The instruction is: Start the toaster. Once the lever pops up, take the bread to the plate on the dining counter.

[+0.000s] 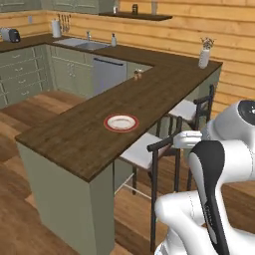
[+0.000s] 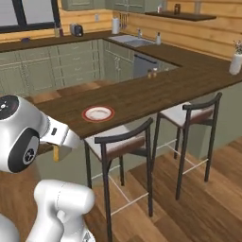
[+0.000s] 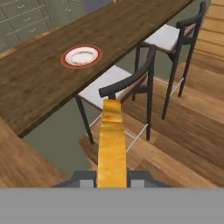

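One slice of toast stands on edge in the robot's hand, clenched between the two fingers at its near end, with its free end pointing down toward the floor. The red-rimmed plate sits bare on the dark wooden dining surface, near its front edge and just beyond the closer of two black-framed stools; the bread is held in the air on the stool side of the plate, well apart from it and not yet over the wood. From the right base camera the slice shows as a thin tan strip hanging under the white wrist. By the look of it the toast is light, stiff and dry, likely to crumble or snap under a hard squeeze and to pivot if gripped loosely, so the present hold across its flat faces near one end seems the sensible one. Far back from the plate, the silver toaster rests on the olive-cabinet worktop.
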